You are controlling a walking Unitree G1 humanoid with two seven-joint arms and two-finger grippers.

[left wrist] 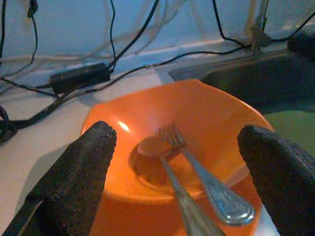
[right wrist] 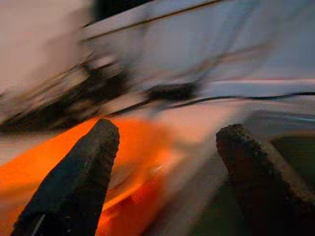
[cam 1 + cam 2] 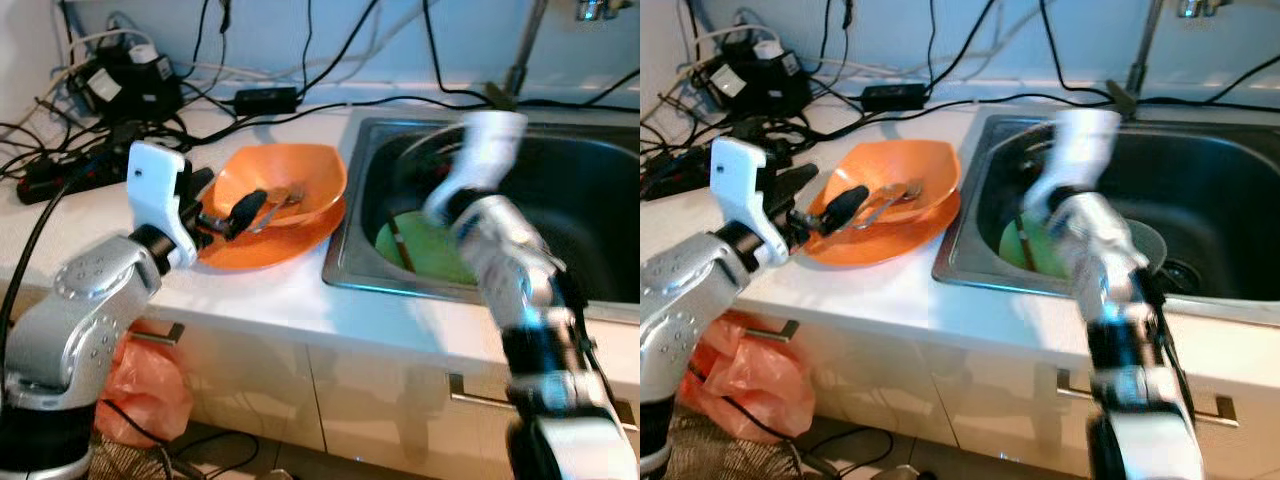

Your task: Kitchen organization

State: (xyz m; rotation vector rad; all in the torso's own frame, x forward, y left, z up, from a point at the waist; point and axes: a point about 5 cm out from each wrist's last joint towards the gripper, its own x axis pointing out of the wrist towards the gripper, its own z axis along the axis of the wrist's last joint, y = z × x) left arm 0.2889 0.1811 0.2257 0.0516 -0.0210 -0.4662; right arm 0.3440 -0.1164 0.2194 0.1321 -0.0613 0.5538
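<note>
Left gripper (image 3: 232, 212) hovers spread at the orange bowl (image 3: 283, 185) to reach its fork (image 1: 206, 182) and spoon (image 1: 170, 182); right gripper (image 2: 165, 172), fingers apart, hangs over the sink (image 3: 600, 215).

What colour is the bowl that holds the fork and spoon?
Orange bowl, clearest in the left wrist view.

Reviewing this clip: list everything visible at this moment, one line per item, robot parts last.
orange bowl: one, orange, on the counter left of the sink, stacked on the orange plate
orange plate: one, orange, under the bowl
fork: one, silver, lying in the bowl
spoon: one, silver, beside the fork
sink: one, steel, set into the counter
green dish: one, green, in the sink
cables: several, black, back of the counter
orange bag: one, below the counter
left pincer: open, at the bowl
right pincer: open, blurred, over the sink's edge
</note>
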